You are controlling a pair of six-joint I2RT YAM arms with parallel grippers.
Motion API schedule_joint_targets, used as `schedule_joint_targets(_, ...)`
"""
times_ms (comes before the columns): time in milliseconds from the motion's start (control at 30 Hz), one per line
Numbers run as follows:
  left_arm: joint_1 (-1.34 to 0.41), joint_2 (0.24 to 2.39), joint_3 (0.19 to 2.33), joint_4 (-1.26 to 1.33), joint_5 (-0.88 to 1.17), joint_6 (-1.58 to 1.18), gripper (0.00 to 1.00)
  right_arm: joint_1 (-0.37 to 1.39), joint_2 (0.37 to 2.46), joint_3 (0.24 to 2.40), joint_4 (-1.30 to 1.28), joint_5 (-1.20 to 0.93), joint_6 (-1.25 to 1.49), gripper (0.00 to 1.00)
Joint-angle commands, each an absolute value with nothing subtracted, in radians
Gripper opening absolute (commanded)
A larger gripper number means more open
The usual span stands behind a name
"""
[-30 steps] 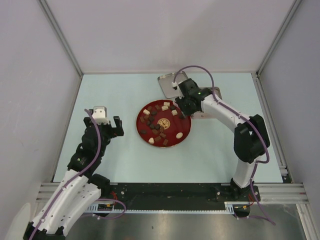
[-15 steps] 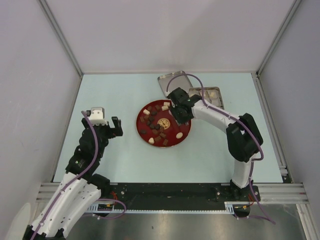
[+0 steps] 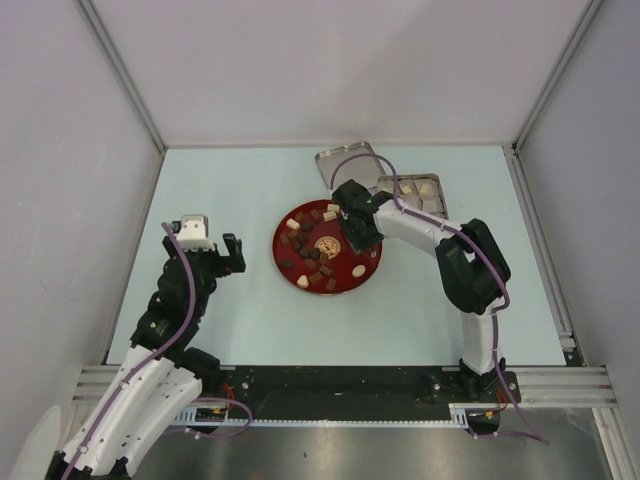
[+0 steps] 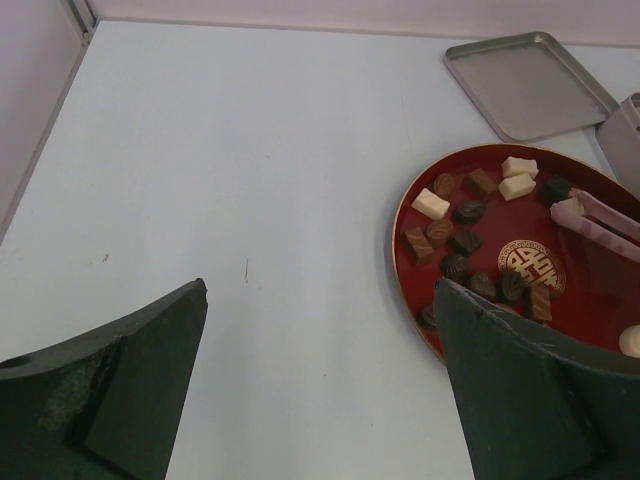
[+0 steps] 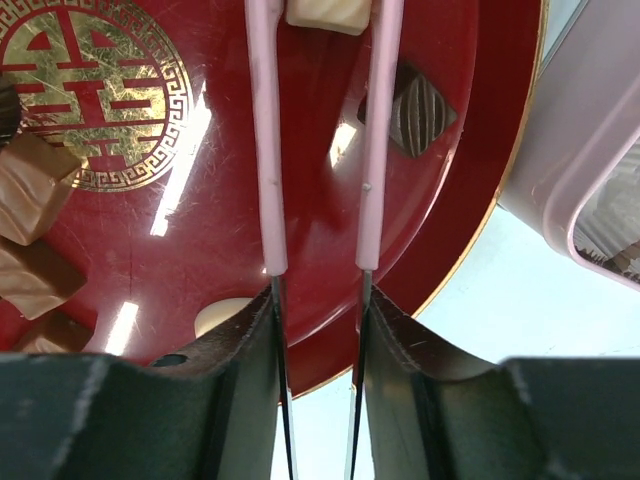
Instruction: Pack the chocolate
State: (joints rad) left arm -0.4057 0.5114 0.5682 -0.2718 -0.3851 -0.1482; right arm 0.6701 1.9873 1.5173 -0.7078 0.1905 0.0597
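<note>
Overhead and wrist views of a pale blue counter (image 3: pixel 230 190). The chocolate (image 4: pixel 462 241), many small dark, reddish-brown and cream pieces, lies scattered on a round red plate (image 4: pixel 590 285) in the middle of the counter, around its gold emblem (image 5: pixel 100 90). A few cream pieces also sit in an open metal tin (image 3: pixel 438 198) to the far right of the plate; the right arm crosses over it, so its contents are only partly seen. A flat lid (image 3: pixel 340 165) lies beyond the plate.

The right end effector (image 5: pixel 318 295) hangs over the plate's right side, clamped on thin pink tongs (image 5: pixel 266 130). From above it hides the tongs and the pieces beneath it. In its own wrist view the tongs' tips are cut off at the top edge. A cream piece shows between the two arms there, but whether they touch it cannot be told. A dark piece lies just outside one tong arm.

The left end effector (image 4: pixel 320 290) hovers over bare counter well left of the plate, fingers spread wide apart and holding nothing. One finger blocks the plate's near edge from its camera.
</note>
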Motion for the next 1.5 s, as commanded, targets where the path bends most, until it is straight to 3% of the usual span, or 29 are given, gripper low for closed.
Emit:
schedule_joint_targets(0,-0.408,0.506,0.560,-0.252,-0.377,-0.127,1.00,0.660,1.997,1.578,-0.718,0.189,0.061,0.33)
schedule_joint_targets(167,-0.408,0.505,0.560,-0.250,-0.377,-0.127,1.00,0.666,1.974,1.577,-0.732,0.184,0.060,0.17)
schedule_joint_targets(400,-0.408,0.508,0.558,-0.252,-0.377,-0.129,1.00,0.667,1.888,1.554,-0.753,0.181,0.044,0.09)
schedule_joint_targets(600,-0.408,0.506,0.560,-0.252,-0.383,-0.127,1.00,0.614,1.786,1.526,-0.765,0.215,0.037,0.08)
schedule_joint_targets(867,-0.410,0.506,0.560,-0.252,-0.387,-0.126,1.00,0.390,1.704,1.471,-0.765,0.206,0.051,0.08)
schedule_joint_targets(1200,-0.410,0.506,0.558,-0.252,-0.391,-0.124,1.00,0.184,1.747,1.445,-0.703,0.118,0.095,0.09)
schedule_joint_targets(1467,-0.410,0.512,0.558,-0.250,-0.393,-0.121,1.00,0.147,1.805,1.443,-0.673,0.078,0.101,0.10)
